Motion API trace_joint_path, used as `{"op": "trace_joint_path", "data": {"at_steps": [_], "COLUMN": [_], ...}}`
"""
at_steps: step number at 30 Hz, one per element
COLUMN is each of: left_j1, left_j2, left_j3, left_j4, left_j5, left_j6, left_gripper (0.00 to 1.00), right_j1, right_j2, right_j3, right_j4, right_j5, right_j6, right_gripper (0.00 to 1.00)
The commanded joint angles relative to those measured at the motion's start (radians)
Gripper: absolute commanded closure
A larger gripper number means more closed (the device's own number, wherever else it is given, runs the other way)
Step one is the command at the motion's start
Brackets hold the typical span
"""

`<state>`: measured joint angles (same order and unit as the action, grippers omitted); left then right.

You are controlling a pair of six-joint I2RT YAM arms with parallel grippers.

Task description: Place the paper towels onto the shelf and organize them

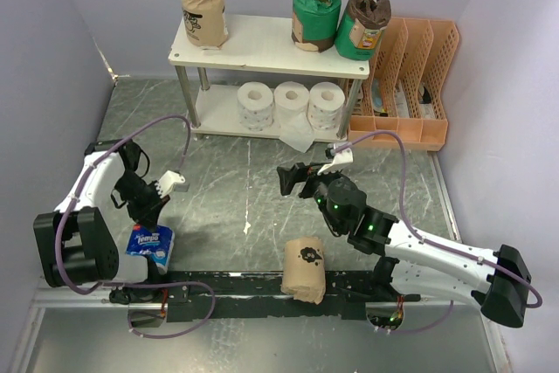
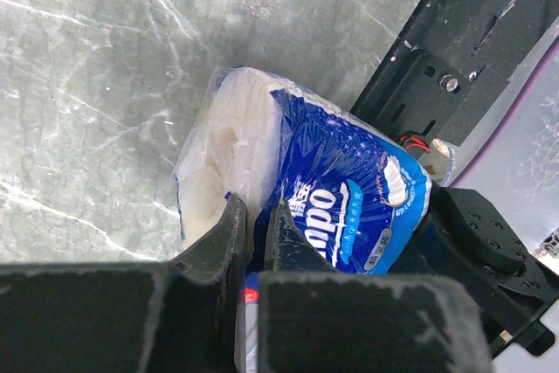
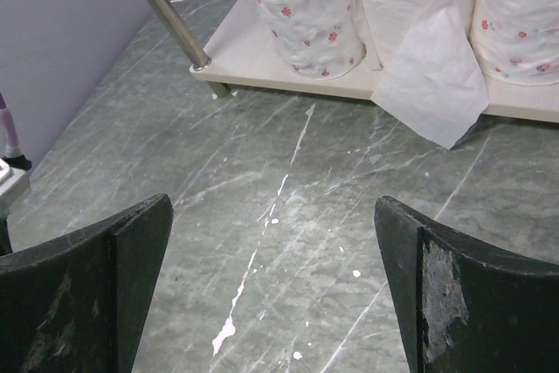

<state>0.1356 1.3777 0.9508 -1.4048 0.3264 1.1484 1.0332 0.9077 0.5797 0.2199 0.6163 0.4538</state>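
The shelf (image 1: 262,45) stands at the back. Its top board holds a tan-wrapped roll (image 1: 203,13) and two green-wrapped rolls (image 1: 314,10) (image 1: 362,25). Its lower board holds three white flower-printed rolls (image 1: 291,104), also in the right wrist view (image 3: 310,10); the middle one trails a loose sheet (image 3: 432,85). My left gripper (image 1: 150,214) (image 2: 258,216) is shut on the wrap of the blue Tempo roll (image 1: 150,245) (image 2: 349,207) at the near left. A second tan roll (image 1: 303,270) lies at the front centre. My right gripper (image 1: 295,179) (image 3: 272,207) is open and empty over the marble table, short of the shelf.
An orange slotted file rack (image 1: 410,85) stands right of the shelf. A black rail (image 1: 218,290) runs along the near edge, touching the tan roll. Purple-grey walls close in on the left, back and right. A shelf leg (image 3: 166,15) shows in the right wrist view.
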Motion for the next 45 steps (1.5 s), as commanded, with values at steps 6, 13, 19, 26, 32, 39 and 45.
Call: {"op": "trace_joint_path", "data": {"at_steps": [6, 13, 19, 26, 32, 39, 45], "left_j1": [-0.085, -0.166, -0.459, -0.596, -0.658, -0.77, -0.786], "left_j2": [-0.079, -0.16, -0.3, -0.269, -0.192, -0.094, -0.008], "left_j3": [0.312, 0.487, 0.188, 0.06, 0.037, 0.063, -0.012], "left_j4": [-0.008, 0.291, 0.794, 1.145, 1.412, 1.536, 1.815], "left_j5": [-0.02, 0.007, -0.368, -0.594, -0.72, -0.759, -0.806], "left_j6": [-0.059, -0.299, -0.43, -0.393, -0.349, -0.332, -0.24], "left_gripper": [0.93, 0.93, 0.93, 0.93, 0.93, 0.93, 0.93], "right_j1": [-0.01, -0.013, -0.014, -0.015, -0.015, -0.015, -0.014], "right_j2": [0.005, -0.004, 0.005, -0.027, -0.04, -0.052, -0.069], "right_j3": [0.03, 0.02, 0.035, 0.041, 0.062, 0.084, 0.113], "right_j4": [0.014, 0.016, -0.005, -0.037, -0.093, -0.12, -0.16], "right_j5": [0.015, 0.034, 0.044, 0.067, 0.088, 0.091, 0.096], "right_j6": [-0.017, -0.008, 0.0, 0.013, 0.03, 0.047, 0.045], "right_gripper": [0.0, 0.0, 0.0, 0.0, 0.0, 0.01, 0.02]}}
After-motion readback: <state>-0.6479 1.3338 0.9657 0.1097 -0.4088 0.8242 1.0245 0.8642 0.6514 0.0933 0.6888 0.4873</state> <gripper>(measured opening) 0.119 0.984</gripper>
